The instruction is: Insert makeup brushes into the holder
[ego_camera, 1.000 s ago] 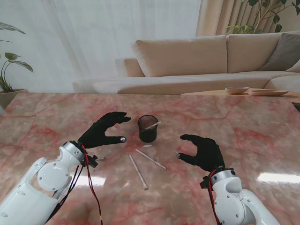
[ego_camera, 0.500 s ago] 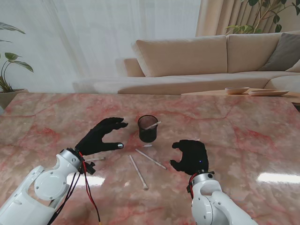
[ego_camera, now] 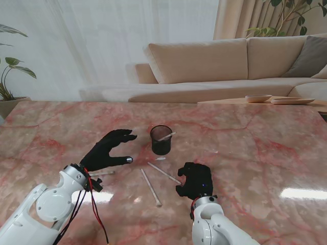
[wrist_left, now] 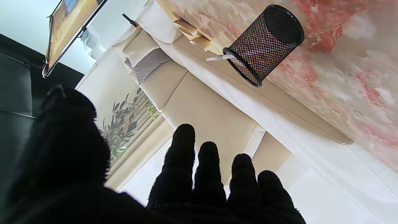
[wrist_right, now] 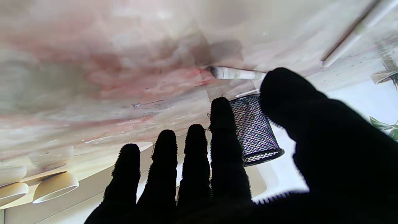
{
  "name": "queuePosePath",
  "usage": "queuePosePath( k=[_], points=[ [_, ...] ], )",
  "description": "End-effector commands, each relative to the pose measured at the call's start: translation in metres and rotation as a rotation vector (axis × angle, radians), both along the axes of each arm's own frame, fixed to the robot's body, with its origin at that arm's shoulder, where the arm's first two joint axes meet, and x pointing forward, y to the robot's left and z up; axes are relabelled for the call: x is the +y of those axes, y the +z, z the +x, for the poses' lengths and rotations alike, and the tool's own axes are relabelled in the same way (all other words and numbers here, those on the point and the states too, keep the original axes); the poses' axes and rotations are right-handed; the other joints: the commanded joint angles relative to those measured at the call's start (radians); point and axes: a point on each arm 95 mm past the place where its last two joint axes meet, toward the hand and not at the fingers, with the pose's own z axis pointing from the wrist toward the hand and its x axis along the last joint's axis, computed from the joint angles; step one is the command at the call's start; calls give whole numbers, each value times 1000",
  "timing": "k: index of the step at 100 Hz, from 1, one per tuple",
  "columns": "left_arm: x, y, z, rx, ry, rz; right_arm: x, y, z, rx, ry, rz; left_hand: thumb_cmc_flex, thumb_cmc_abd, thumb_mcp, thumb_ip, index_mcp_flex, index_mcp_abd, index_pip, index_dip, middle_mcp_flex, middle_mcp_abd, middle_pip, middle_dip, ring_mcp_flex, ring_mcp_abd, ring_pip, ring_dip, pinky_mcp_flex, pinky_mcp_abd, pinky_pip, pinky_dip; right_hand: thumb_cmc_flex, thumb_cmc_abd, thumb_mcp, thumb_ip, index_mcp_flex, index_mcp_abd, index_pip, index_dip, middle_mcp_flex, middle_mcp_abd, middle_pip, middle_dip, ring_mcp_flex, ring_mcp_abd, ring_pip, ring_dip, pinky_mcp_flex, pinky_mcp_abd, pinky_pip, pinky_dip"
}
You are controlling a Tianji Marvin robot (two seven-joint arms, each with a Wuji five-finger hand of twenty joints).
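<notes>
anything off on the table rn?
Nothing spilled or damaged. The black mesh holder stands upright with one white brush leaning in it. Three thin white brushes lie loose on the pink marble table, awaiting insertion.

The left hand (ego_camera: 108, 151) hovers above the table at left of centre, fingers spread and curved, thumb apart, holding nothing. The right hand (ego_camera: 195, 180) sits nearer to me at centre, palm down, fingers extended together, thumb apart, empty.
</notes>
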Motion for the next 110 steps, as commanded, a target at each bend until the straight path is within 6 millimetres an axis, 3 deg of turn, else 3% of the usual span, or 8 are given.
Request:
queuePosePath(
  k=[1,45,52,60,102,110],
  points=[
    [0,-4,-2,6,3,0,2,-11,-7,37,-10,-4,27,32,-25,21,-23,-23,9,14,-26,1,-24,-16,-34,-56,-30,-9,-7,-38,-35,-3,15,-28,-13,-44,25,-20,30,34,-16,-16,24,-11,-37,-23,20,-1,-14,-25,27,33],
    [2,-6,-1,-1,7,7,9,-22,-6,27,-49,5,26,31,-12,20,-16,-30,19,20,-22,1,-23,-15,-31,-55,-28,-7,-5,-37,-44,-8,84,3,1,-53,66,-47,65,71,-6,-19,53,-17,-26,-26,48,0,-8,-22,54,29],
    [3,-6,-1,-1,9,8,10,-25,-5,37,-51,29,26,31,-10,20,-14,-30,20,21,-22,0,-23,-15,-30,-55,-28,-7,-5,-34,-44,-9,130,-7,1,-151,73,-80,161,61,9,-20,65,-29,-17,-26,59,-7,-6,-21,75,11],
    [3,-7,-1,0,10,13,12,-27,-5,49,-65,61,25,29,-8,20,-13,-31,22,21,-20,1,-22,-15,-29,-53,-28,-6,-5,-34,-44,-8,163,-14,-10,-195,77,-99,250,18,21,-23,71,-32,-11,-28,69,-5,-5,-21,90,8],
    [6,-4,-2,1,14,23,17,-41,0,42,-108,56,21,31,6,20,-12,-33,25,24,-17,3,-22,-14,-29,-53,-28,-5,-4,-34,-48,-12,216,-35,-3,-211,93,-135,335,-18,62,-35,99,-25,21,-34,89,-1,14,-19,115,10],
    [7,-3,-2,-2,16,25,16,-42,2,27,-125,40,20,32,8,20,-11,-33,25,24,-18,3,-22,-14,-29,-53,-28,-5,-4,-33,-48,-13,228,-66,58,-214,100,-142,384,-78,80,-39,109,-25,33,-35,97,-1,20,-17,132,3]
  ],
)
